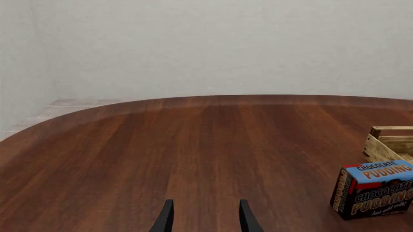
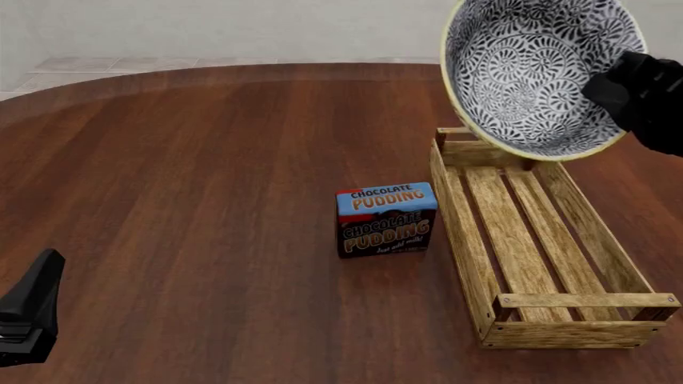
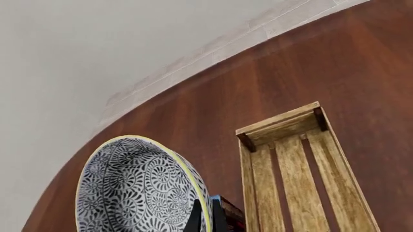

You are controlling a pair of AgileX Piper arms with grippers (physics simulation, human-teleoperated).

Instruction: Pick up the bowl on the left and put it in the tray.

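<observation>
The bowl (image 2: 539, 72) is being held in the air by its rim, tilted, above the tray's (image 2: 469, 240) twelve o'clock end; the right gripper's (image 3: 205, 217) jaws are being kept narrow on that rim. A pudding box (image 2: 386, 219) is standing just beside the tray at nine o'clock. The left gripper (image 1: 205, 217) is being held with jaws parted, gripping nothing, over the table (image 2: 192, 184).

Bright, even, sharp renders; shadows seemingly soft and faint.
</observation>
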